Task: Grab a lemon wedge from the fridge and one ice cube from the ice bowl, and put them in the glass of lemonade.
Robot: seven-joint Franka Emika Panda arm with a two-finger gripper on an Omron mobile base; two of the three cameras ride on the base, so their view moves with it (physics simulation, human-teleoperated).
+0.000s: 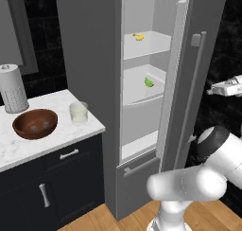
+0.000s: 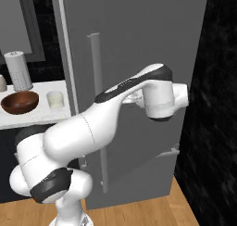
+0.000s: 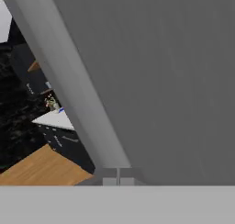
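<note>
The fridge (image 1: 90,59) stands with its door (image 1: 189,83) swung part way open, and the arm is out on the far right side of that door, next to its long bar handle (image 1: 191,97). The claw (image 3: 117,182) is closed; in the hand view its tips sit pressed together right against the grey door face, with nothing between them that can be seen. Whether they touch the door or the handle cannot be told.

The lemon wedge (image 1: 149,82) lies on the middle shelf inside, toward the right. A small bright yellow piece (image 1: 138,36) sits on the shelf above it. On the counter (image 1: 61,130) to the left stand the wooden ice bowl (image 1: 34,123), the glass of lemonade (image 1: 78,112) just right of it, and a tall white perforated cylinder (image 1: 13,89) at the far left.

The likely trouble is the door itself. The opening looks narrow, so an arm swinging round from outside could strike the door edge or push it shut. With closed tips nothing can be picked up until they spread. Reaching in, the claw might take the yellow piece by mistake, or nudge the tiny wedge deeper along the shelf. A wide elbow swing could also clip the glass near the counter's right edge.
</note>
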